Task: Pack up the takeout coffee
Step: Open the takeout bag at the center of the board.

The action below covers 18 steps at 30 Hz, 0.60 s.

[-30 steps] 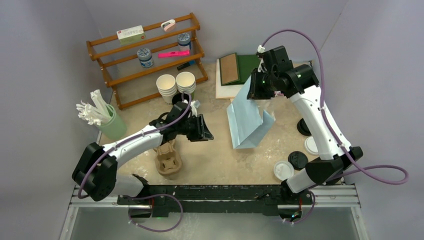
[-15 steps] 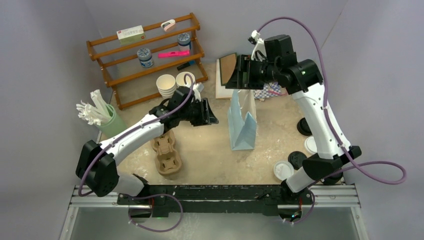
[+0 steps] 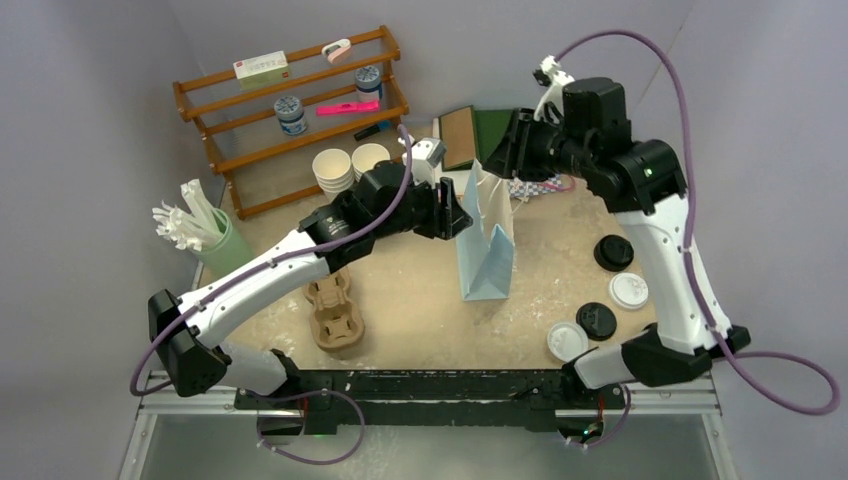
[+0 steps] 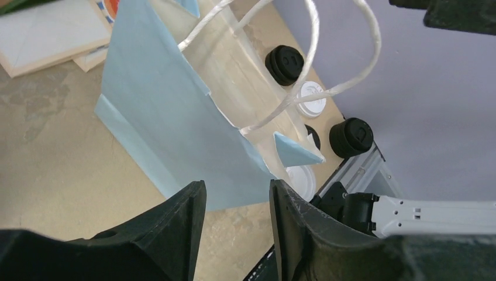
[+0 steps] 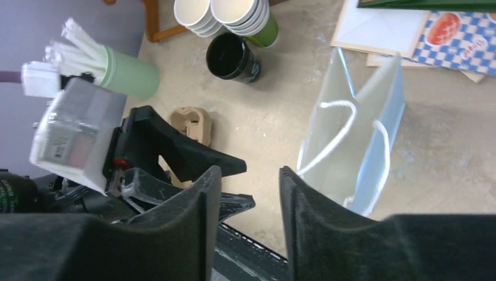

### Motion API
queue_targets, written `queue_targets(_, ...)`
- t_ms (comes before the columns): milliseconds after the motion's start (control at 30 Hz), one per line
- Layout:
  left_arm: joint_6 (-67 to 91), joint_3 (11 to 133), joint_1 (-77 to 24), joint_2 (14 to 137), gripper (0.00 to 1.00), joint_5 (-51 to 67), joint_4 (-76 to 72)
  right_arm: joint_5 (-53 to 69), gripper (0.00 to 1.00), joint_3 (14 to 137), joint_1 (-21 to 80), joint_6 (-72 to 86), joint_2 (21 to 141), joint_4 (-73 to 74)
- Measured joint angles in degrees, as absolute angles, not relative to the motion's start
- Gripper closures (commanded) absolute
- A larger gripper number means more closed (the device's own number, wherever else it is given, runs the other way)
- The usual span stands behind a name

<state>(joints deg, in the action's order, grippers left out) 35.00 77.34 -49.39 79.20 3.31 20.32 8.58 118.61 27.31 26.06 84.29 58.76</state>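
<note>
Black lids (image 3: 613,253), at least three; white lids (image 3: 628,291), two; blue paper bag (image 3: 486,240), one.

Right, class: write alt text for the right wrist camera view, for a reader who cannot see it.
A blue bag stands open on the table, white handles up, beyond the open right end effector. The left arm reaches in from the left; stacked cups sit at the top.

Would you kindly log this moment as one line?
bag: upright, open | left gripper: open, empty, beside bag | right gripper: open, empty | cups: outside bag
</note>
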Motion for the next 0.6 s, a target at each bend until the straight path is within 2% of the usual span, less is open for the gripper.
queue_targets(67,33.9,77.9,-50.7,78.9,0.52,1.7,19.7,6.6,0.78,115.5,27.3,26.3,80.8,58.0)
queue_targets(133,32.8,78.5,-51.7,79.0,0.52,-0.5,19.3,5.1,0.96,112.6,27.3,26.9,77.2,56.9)
queue_targets(167,32.2,78.8,-51.9,79.1,0.52,-1.3,19.3,4.4,1.0,111.6,27.3,27.2,75.5,56.6)
queue_targets(533,25.7,86.7,-53.6,85.3,0.48,-7.6,19.0,2.3,1.0,101.5,27.3,29.1,69.6,53.6)
queue_targets(567,25.3,87.0,-53.6,85.8,0.47,-7.7,18.9,2.0,0.99,100.6,27.3,29.3,69.6,53.7)
queue_targets(600,24.9,87.5,-53.6,86.3,0.47,-7.7,18.7,1.5,0.89,99.7,27.3,29.5,69.7,53.7)
